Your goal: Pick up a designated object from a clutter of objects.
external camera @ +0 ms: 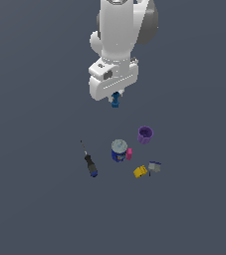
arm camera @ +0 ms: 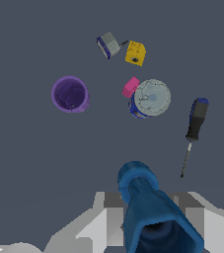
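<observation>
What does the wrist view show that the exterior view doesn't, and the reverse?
Wrist only: the grey top of the can face-on, and the blue rod close up between the grey fingers.

Exterior only: the arm's white body and the gripper raised well above the clutter.

Both: rod in the gripper, cup, can, pink block, yellow block, grey-blue piece, screwdriver.

**A:** where's the rod at?

**B:** up off the floor, hanging upright, dark blue, knobby ends. Looks huge in the wrist view.

**A:** and the clutter?

**B:** below it: purple cup upright, blue can touching the pink block, yellow block beside the grey-blue piece, screwdriver lying apart.
</observation>
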You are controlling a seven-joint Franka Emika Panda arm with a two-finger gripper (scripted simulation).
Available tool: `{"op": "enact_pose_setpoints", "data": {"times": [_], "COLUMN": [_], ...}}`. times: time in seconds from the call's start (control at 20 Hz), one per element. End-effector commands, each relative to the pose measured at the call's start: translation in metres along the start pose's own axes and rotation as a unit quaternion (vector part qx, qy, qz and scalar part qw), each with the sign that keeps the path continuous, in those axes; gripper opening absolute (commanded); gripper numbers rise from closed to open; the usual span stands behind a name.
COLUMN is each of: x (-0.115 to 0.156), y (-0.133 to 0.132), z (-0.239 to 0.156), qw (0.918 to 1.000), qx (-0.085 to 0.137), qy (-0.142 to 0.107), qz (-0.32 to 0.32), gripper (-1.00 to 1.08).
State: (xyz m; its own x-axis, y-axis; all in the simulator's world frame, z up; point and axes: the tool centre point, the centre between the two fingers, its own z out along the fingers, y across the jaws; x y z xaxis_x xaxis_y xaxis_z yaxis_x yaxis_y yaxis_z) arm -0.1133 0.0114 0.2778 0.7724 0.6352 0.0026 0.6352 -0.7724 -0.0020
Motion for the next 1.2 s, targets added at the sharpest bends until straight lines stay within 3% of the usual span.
{"op": "enact_pose_setpoints", "data": {"times": [0.0, 0.6, 1.15], "x": [-0.004, -0.015, -0.017], "y": [0.002, 0.012, 0.017], "z": [-0.023, -0.119, -0.153], "qw": [1.0000, 1.0000, 1.0000], "qx": [0.000, -0.001, -0.001], "qy": [0.000, -0.001, -0.001], "qz": [0.000, 0.001, 0.001], "gripper": [-1.00, -1.00, -1.00]}}
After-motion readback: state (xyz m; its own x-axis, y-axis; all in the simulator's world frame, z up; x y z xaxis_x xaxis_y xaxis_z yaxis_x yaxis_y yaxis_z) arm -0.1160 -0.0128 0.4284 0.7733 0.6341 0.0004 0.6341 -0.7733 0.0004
